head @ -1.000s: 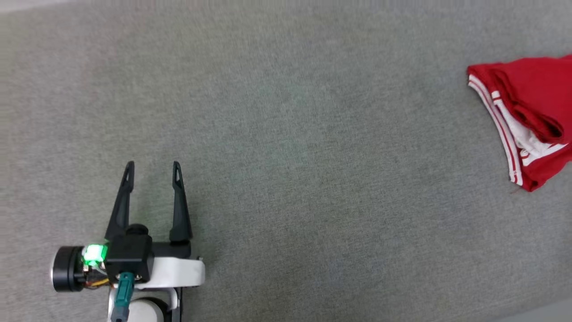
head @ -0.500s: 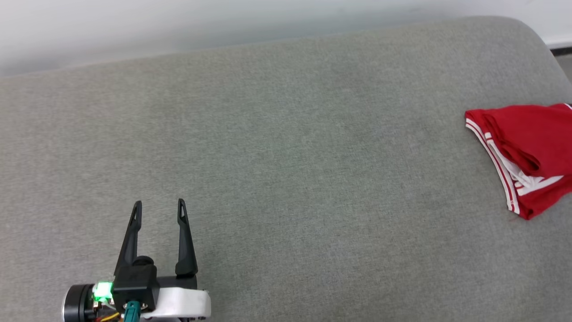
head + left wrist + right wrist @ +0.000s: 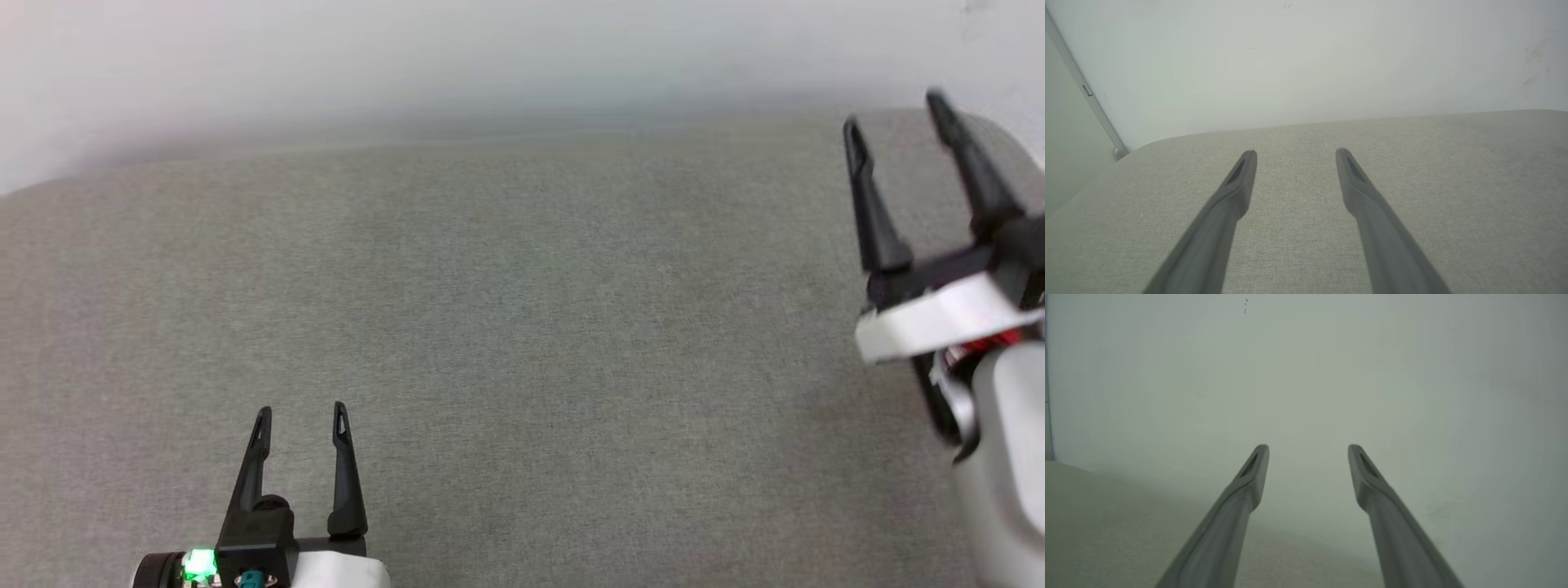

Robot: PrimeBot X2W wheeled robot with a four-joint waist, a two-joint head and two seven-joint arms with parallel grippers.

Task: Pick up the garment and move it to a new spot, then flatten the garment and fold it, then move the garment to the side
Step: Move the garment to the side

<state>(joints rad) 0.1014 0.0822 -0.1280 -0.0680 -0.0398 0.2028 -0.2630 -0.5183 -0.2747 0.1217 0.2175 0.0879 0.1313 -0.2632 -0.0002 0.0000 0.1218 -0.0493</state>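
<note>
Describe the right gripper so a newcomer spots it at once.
A grey fabric surface spans the head view below a pale wall. At its right edge the right gripper stands open, two long dark fingers pointing up. Unlike the left gripper at the lower left, it sits high in the view and leans left.
</note>
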